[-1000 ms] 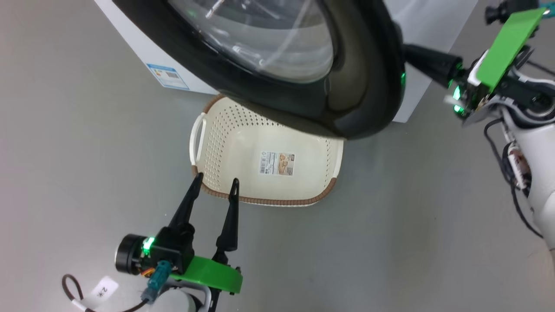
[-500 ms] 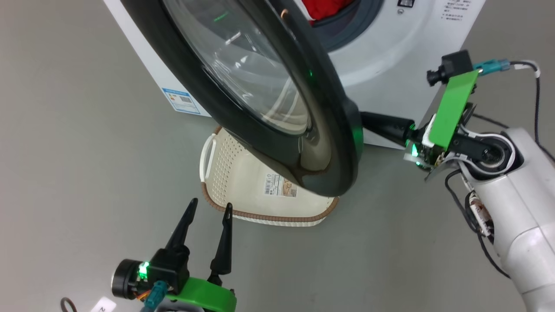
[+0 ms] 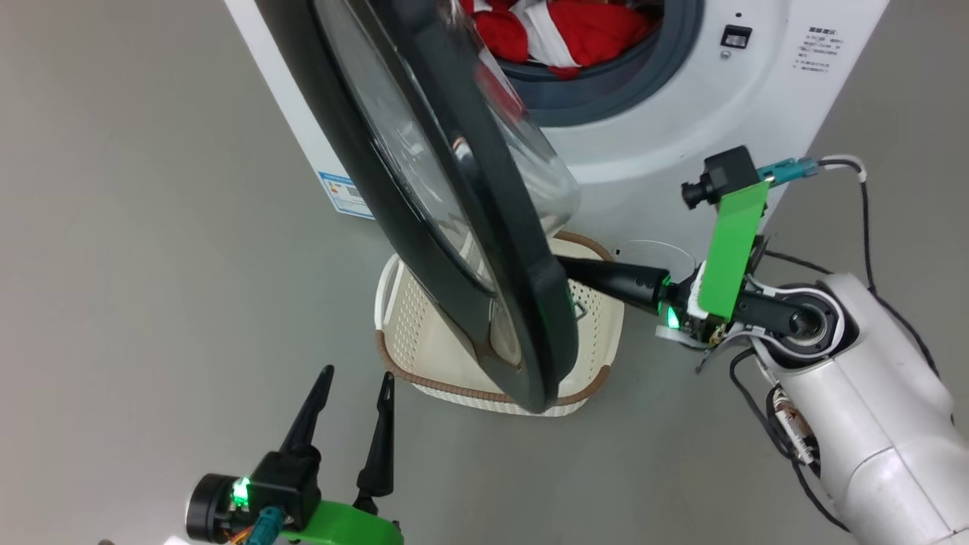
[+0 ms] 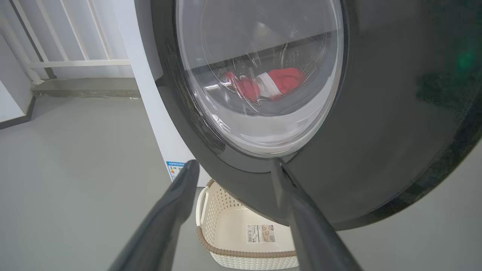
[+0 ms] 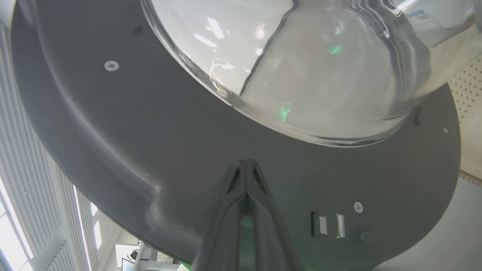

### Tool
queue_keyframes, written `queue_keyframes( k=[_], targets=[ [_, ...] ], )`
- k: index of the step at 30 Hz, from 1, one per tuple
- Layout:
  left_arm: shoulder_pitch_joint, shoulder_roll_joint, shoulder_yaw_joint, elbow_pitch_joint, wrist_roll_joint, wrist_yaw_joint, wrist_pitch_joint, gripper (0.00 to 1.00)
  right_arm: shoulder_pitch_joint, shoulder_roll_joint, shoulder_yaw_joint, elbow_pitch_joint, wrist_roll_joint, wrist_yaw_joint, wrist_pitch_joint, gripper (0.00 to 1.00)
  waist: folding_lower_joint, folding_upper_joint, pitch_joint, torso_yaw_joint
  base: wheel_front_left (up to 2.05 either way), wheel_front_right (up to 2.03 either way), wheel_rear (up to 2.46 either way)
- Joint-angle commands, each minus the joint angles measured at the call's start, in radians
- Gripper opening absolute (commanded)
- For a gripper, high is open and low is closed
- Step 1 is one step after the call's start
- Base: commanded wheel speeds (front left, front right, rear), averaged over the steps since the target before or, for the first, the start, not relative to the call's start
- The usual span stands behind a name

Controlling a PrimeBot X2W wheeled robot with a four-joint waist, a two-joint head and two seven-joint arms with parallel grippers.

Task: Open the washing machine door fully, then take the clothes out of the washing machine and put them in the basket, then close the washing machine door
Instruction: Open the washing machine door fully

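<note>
The washing machine door (image 3: 454, 189) stands partly open, its black rim edge-on to me and its glass bowl bulging toward the washing machine (image 3: 681, 129). My right gripper (image 3: 566, 266) is shut, empty, its tips pressed against the door's grey inner face (image 5: 150, 150); in the right wrist view the right gripper (image 5: 246, 162) touches just below the glass. Red and white clothes (image 3: 575, 30) lie in the drum, and the clothes (image 4: 278, 81) show through the glass. The cream basket (image 3: 424, 348) sits on the floor under the door. My left gripper (image 3: 356, 375) hangs open and empty in front of the basket (image 4: 233, 229).
A blue label (image 3: 347, 194) sticks on the machine's left side. The door latch slot (image 3: 736, 35) is on the white front, right of the opening. A white railing (image 4: 75, 62) stands behind the machine. Grey floor (image 3: 151, 303) lies open at left.
The door has swung further open to the left with my shut right gripper against its inner side. The drum and clothes came into view. My left gripper stays open.
</note>
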Motion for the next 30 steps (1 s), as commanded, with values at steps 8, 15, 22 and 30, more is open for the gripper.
queue_keyframes(
  k=[8,15,22,30],
  targets=[
    [0.017,0.015,0.052,-0.025,0.021,-0.004,-0.008,1.0,0.051,0.051,0.029,-0.059,-0.019,0.002,0.018,0.0,0.0,0.0,-0.022,0.045,0.0,0.0,0.0],
    [0.028,0.015,0.065,-0.027,0.024,0.005,-0.008,1.0,0.071,0.069,0.044,-0.071,-0.028,0.002,0.03,0.0,0.0,0.0,-0.026,0.084,0.0,0.0,0.0],
    [0.033,0.015,0.073,-0.03,0.019,0.013,-0.008,1.0,0.082,0.084,0.053,-0.079,-0.039,0.002,0.036,0.0,0.0,0.0,-0.025,0.129,0.0,0.0,0.0],
    [0.039,0.015,0.081,-0.032,0.02,0.016,-0.008,1.0,0.089,0.105,0.06,-0.083,-0.04,0.002,0.043,0.0,0.0,0.0,-0.029,0.154,0.0,0.0,0.0]
  ],
)
